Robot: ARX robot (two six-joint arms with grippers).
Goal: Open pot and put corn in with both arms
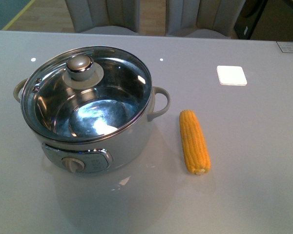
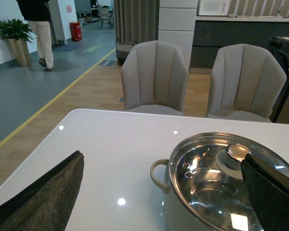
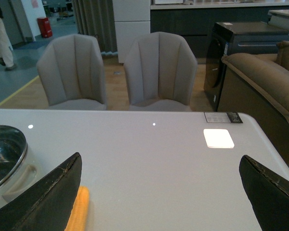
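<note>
The left gripper (image 2: 162,158) and right gripper (image 3: 160,159) both gape wide and empty; the left hangs near the glass lid (image 2: 207,178), smooth and breakable, best taken by its knob (image 2: 237,152), which closes the pot (image 1: 132,144). The corn (image 1: 194,141), likely stiff, light and apt to roll, lies on the table (image 1: 254,185) just right of the pot; only the front view shows it whole, yet neither arm.

Bright, even light from above; small glints on the glossy table (image 1: 254,170), glare inside the pot (image 1: 132,144).

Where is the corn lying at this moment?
In the front view the corn lies on the table, right of the pot, near its side handle but not touching it.
</note>
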